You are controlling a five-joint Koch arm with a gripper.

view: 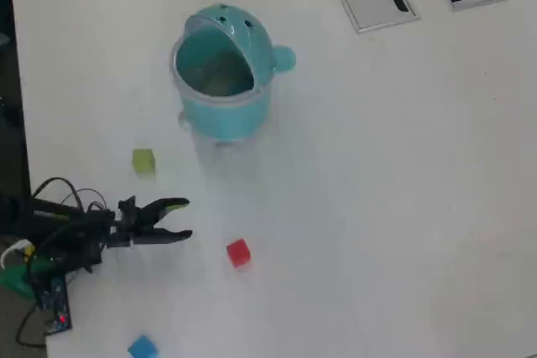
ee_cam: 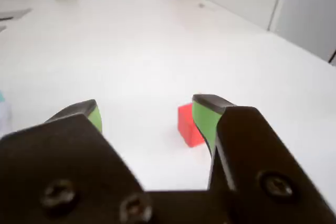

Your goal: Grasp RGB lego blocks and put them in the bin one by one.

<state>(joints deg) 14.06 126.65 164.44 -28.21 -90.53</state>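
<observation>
Fingers (ee_cam: 206, 114) of the gripper (view: 183, 219) spread apart, empty, near the red block (view: 238, 252) on the table (view: 403, 207)

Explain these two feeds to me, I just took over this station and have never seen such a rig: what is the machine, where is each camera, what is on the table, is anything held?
The machine is a small hobby arm ending in a two-fingered gripper. The overhead view looks straight down at the white table. The wrist view rides on the arm, so the black jaws with green pads fill its lower half. The gripper is open and holds nothing. On the table lie a red block, a yellow-green block and a blue block, plus the round teal bin. No block shows inside it. In the wrist view the red block sits by the right-hand pad, not yet clamped.
</observation>
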